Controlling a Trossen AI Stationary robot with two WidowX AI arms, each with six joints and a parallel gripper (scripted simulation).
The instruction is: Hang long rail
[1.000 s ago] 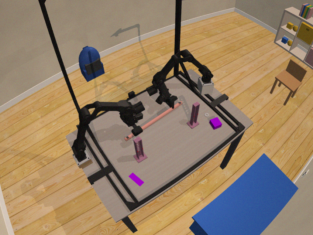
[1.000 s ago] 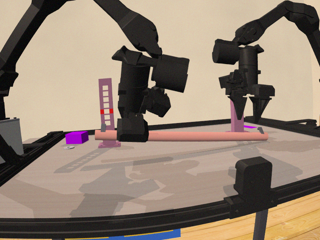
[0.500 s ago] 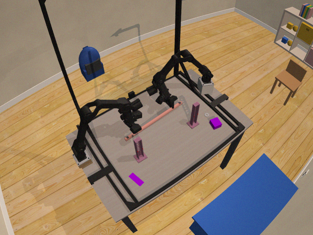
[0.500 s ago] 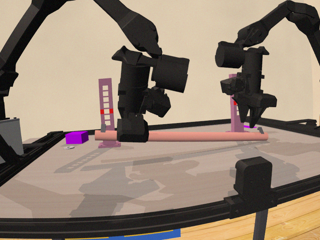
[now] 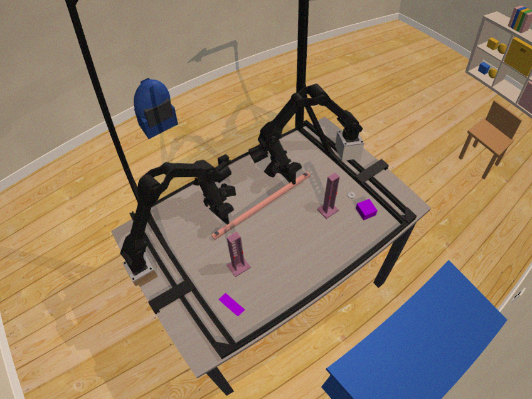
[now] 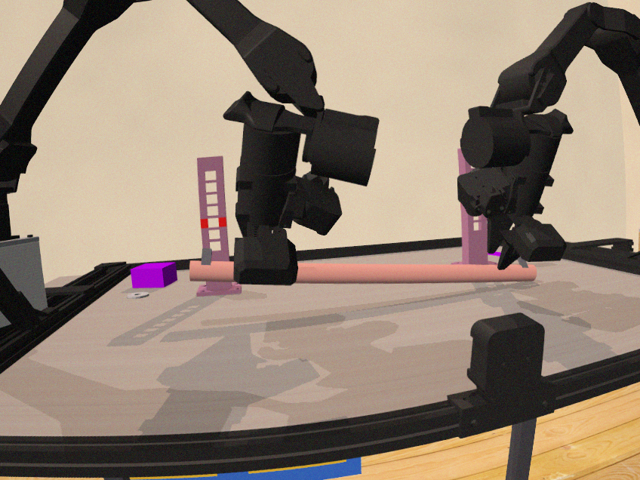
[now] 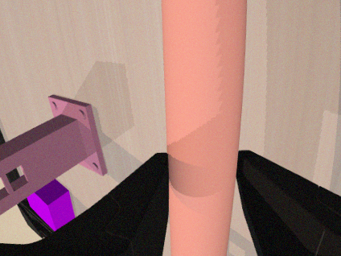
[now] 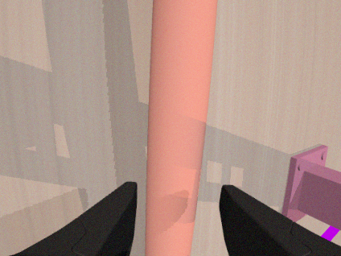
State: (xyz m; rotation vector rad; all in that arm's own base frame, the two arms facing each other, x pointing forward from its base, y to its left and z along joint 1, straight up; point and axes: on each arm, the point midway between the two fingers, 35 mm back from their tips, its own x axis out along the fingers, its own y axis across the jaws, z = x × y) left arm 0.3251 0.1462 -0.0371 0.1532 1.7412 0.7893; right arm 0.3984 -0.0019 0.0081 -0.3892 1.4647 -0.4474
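Note:
The salmon long rail (image 5: 266, 201) (image 6: 387, 272) (image 7: 203, 80) (image 8: 181, 80) is tilted, its end at my left gripper raised and the other down at the table, a grey hook (image 6: 206, 256) showing near one end. My left gripper (image 5: 293, 182) (image 6: 265, 276) (image 7: 202, 163) is shut on it near that end. My right gripper (image 5: 226, 219) (image 6: 498, 258) (image 8: 178, 194) is open near the other end, its fingers either side of the rail with gaps, in the right wrist view. A pink post (image 5: 329, 195) (image 6: 202, 196) (image 7: 60, 149) with red marks stands on the left arm's side, another post (image 5: 235, 253) (image 6: 467, 247) (image 8: 318, 193) on the right arm's side.
A purple block (image 5: 366, 209) (image 6: 153, 275) (image 7: 52, 209) and a white ring (image 5: 351, 193) (image 6: 137, 294) lie beyond the left arm's post. A purple strip (image 5: 231, 304) (image 8: 330, 233) lies beyond the other post. A black frame (image 5: 275, 322) borders the table.

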